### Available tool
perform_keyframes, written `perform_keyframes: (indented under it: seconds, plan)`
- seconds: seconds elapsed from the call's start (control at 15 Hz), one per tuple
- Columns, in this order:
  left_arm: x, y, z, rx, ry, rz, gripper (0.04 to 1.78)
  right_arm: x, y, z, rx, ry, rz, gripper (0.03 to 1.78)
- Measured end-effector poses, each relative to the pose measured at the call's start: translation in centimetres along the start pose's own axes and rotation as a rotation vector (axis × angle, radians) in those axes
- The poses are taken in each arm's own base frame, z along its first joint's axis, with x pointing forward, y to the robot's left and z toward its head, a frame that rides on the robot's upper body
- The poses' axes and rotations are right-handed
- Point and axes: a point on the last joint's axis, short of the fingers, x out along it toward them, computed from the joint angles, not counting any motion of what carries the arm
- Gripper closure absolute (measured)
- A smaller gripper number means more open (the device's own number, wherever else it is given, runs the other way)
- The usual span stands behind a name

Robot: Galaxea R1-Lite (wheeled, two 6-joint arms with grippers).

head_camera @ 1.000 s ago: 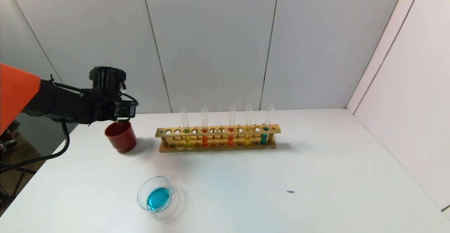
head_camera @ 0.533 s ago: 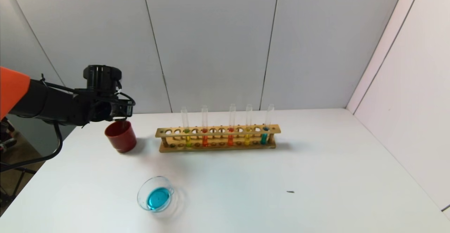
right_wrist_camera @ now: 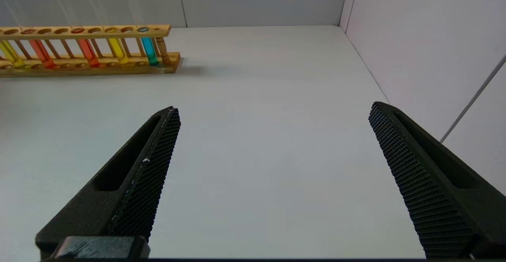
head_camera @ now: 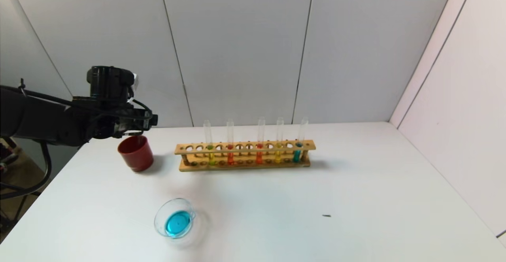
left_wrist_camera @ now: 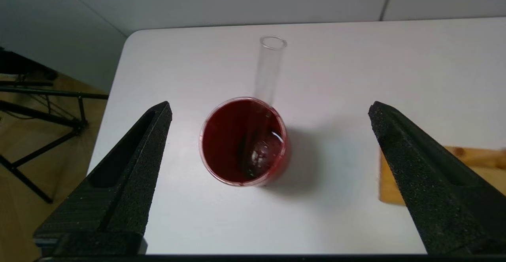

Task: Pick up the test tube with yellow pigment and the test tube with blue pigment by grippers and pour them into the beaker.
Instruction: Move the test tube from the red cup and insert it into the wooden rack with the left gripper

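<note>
Only the left wrist view shows an empty tube [left_wrist_camera: 269,70] leaning in the red cup [left_wrist_camera: 242,141], with the left hand [left_wrist_camera: 269,175] above it, fingers spread wide and holding nothing. The head view shows the beaker [head_camera: 175,223] of blue liquid near the worktop [head_camera: 355,198] front, and the yellow tube [head_camera: 208,143] and blue tube [head_camera: 299,143] standing in the rack [head_camera: 245,155]. The right hand [right_wrist_camera: 272,183] hangs open over bare worktop near the right wall.

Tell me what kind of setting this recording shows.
Likely a mock chemistry bench: a wooden test tube rack with coloured liquids, a glass beaker holding blue liquid, and a white table enclosed by plain grey panels.
</note>
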Motion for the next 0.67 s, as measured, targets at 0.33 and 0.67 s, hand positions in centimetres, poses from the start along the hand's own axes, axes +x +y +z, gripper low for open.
perform_keyframes:
  seconds: [0.33, 0.67]
  plan:
    - [-7.1, -5.4, -1.1, -0.039, -0.039, -0.166, 0.07, 0.0, 0.0, 0.0, 0.000, 0.000, 0.000, 0.07]
    - [-9.4, -7.6, -1.7, -0.102, -0.048, -0.224, 0.07, 0.0, 0.0, 0.0, 0.000, 0.000, 0.000, 0.07]
